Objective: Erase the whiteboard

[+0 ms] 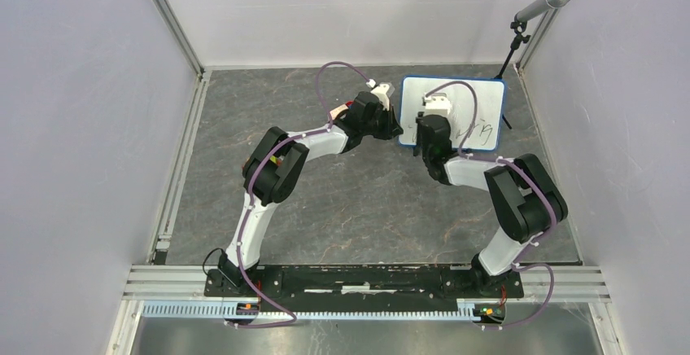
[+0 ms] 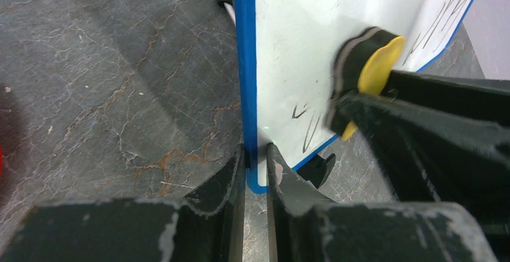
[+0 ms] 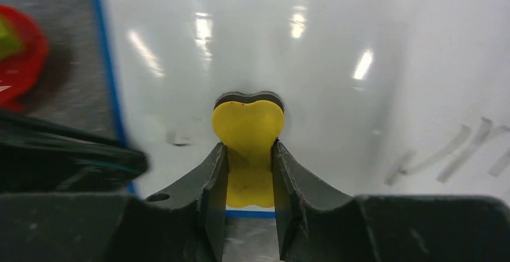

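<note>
The whiteboard (image 1: 472,107) lies at the back right of the table, white with a blue rim and black handwriting on its right part. My left gripper (image 1: 396,133) is shut on the board's near-left corner; in the left wrist view the blue rim (image 2: 245,63) runs between its fingers (image 2: 224,181). My right gripper (image 1: 426,137) is shut on a yellow eraser with a black pad (image 3: 248,131) and presses it on the board's near-left area (image 3: 337,63). The eraser (image 2: 367,70) also shows in the left wrist view. Handwriting (image 3: 445,154) lies to the right of the eraser.
A microphone on a black stand (image 1: 537,5) stands at the back right corner beside the board. White walls and metal rails enclose the dark stone tabletop (image 1: 325,200). A red object (image 3: 18,57) shows at the left edge of the right wrist view.
</note>
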Tool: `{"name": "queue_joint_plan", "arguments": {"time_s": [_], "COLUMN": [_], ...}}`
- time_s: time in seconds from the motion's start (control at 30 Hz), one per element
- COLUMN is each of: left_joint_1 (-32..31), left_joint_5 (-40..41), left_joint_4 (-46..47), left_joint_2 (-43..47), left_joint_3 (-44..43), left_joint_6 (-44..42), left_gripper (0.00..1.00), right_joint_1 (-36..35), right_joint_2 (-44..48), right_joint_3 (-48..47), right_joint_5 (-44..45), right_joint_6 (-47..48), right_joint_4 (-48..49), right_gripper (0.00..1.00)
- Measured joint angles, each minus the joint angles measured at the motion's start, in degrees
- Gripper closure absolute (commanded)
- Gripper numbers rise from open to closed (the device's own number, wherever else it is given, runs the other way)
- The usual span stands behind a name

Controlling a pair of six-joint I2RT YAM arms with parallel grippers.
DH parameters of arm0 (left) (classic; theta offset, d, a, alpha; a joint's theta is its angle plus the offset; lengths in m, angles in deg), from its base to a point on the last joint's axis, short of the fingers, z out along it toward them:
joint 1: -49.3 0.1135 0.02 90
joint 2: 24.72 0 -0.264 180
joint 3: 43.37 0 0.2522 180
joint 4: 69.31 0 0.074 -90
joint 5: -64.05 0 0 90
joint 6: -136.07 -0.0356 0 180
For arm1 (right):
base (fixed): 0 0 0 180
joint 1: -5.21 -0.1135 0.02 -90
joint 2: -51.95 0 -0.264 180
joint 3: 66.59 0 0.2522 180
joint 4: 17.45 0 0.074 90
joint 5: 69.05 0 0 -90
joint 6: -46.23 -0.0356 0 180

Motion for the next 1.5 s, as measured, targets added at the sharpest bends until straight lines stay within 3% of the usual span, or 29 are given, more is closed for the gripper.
{"name": "queue_joint_plan", "arguments": {"time_s": [0.1, 0.4, 0.6, 0.83, 1.03, 1.3, 1.4, 1.5], "left_joint_1": [0.0, 0.11, 0.26, 0.26, 0.33, 0.33, 0.33, 0.31], "left_joint_5": [-0.13, -0.85, -1.29, -1.81, -2.45, -3.02, -3.13, -3.13], "left_joint_4": [-0.61, -1.99, -2.16, -2.93, -3.52, -4.42, -4.92, -5.35], "left_joint_2": [-0.2, -0.59, -0.92, -1.25, -1.29, -2.03, -2.19, -2.21], "left_joint_3": [-0.5, -1.2, -1.2, -1.73, -1.97, -2.73, -3.08, -3.23], "left_joint_6": [-0.11, -1.51, -1.53, -1.53, -1.7, -1.7, -1.7, -1.7], "left_gripper": [0.78, 0.59, 0.57, 0.57, 0.53, 0.52, 0.51, 0.51], "right_joint_1": [-2.1, -1.01, 0.44, 0.57, 0.07, -0.15, -0.2, -0.2], "right_joint_2": [-1.6, -1.92, -1.7, -1.57, -1.6, -1.6, -1.6, -1.6], "right_joint_3": [-3.91, -8.57, -8.61, -8.61, -8.85, -9.4, -9.88, -10.36], "right_joint_5": [-2.91, -4.57, -6.03, -7.04, -7.82, -8.15, -7.8, -7.78], "right_joint_6": [-0.85, -0.59, 0.07, 0.7, 0.7, 2.01, 2.47, 3.37], "right_joint_4": [-1.07, -8.9, -12.2, -13.53, -13.88, -14.97, -15.41, -15.61], "right_gripper": [0.64, 0.36, 0.34, 0.57, 0.46, 0.46, 0.34, 0.32]}}
